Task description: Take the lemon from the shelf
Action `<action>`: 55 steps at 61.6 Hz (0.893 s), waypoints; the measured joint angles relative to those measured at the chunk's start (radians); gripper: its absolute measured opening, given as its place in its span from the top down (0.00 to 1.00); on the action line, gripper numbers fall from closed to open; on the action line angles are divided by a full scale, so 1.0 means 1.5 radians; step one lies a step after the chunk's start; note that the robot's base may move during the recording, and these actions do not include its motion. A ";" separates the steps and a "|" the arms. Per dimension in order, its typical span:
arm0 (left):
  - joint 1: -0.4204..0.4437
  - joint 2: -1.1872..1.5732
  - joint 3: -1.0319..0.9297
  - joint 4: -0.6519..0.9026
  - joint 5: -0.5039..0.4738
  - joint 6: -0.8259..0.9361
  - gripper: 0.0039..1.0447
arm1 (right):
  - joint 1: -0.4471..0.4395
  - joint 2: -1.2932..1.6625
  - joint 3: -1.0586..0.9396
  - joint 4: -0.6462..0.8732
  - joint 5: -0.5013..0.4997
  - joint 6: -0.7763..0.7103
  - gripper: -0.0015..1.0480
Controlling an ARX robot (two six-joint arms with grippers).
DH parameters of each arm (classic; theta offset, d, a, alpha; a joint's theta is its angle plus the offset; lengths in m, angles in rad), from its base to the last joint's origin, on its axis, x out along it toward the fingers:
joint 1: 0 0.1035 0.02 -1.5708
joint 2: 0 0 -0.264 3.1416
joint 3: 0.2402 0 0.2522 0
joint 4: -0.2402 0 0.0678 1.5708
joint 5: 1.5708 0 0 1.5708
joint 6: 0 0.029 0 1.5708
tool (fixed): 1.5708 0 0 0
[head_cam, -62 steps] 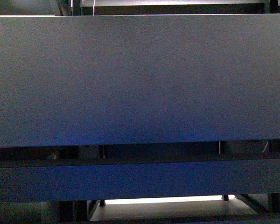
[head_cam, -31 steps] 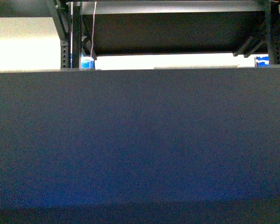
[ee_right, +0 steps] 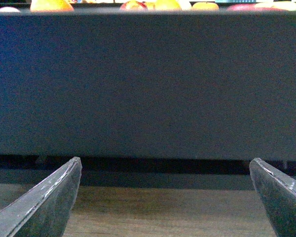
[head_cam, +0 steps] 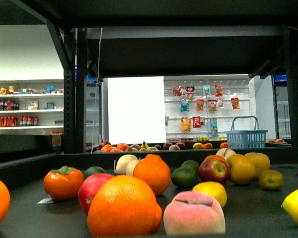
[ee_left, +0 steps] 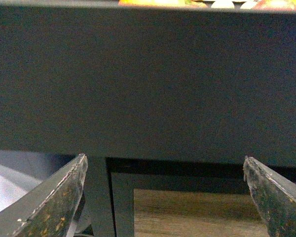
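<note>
Front view has changed: 1.0 s ago it was filled by a dark panel, 0.5 s ago that panel's top edge had dropped to the upper third, and now the camera looks over it onto the deck of the shelf (head_cam: 256, 206). Judged: the robot's body has risen to deck height. Lemon (head_cam: 210, 192) now visible for the first time, lying on the deck at 5 o'clock from frame centre, at 6 o'clock of the red apple (head_cam: 213, 169) and 1 o'clock of the peach (head_cam: 193, 214), seemingly touching the peach. A second yellow fruit (head_cam: 297, 206), cut by the frame edge at 4 o'clock, may also be a lemon; cannot tell. Large orange (head_cam: 123, 206) sits near, at 7 o'clock. Left gripper (ee_left: 164, 159): fingers spread wide, nothing between them. Right gripper (ee_right: 166, 159): likewise spread and empty. Both wrist views face the front lip (ee_left: 148, 84), with fruit tops only peeking over at 12 o'clock, so both arms sit below the deck. Judged: target located, reach not begun; either arm must clear the lip first.
</note>
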 joint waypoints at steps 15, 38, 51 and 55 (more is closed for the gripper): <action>0.000 0.000 0.000 0.000 0.000 0.000 0.07 | 0.000 0.000 0.000 0.000 0.000 0.001 0.02; 0.000 0.000 0.000 0.000 0.000 0.000 0.07 | 0.000 0.000 0.000 0.000 0.000 0.001 0.02; 0.000 0.000 0.000 0.000 0.000 0.000 0.07 | 0.000 0.000 0.000 0.000 0.000 0.000 0.02; 0.000 0.000 0.000 0.000 0.000 0.000 0.07 | 0.000 0.000 0.000 0.000 0.000 0.000 0.02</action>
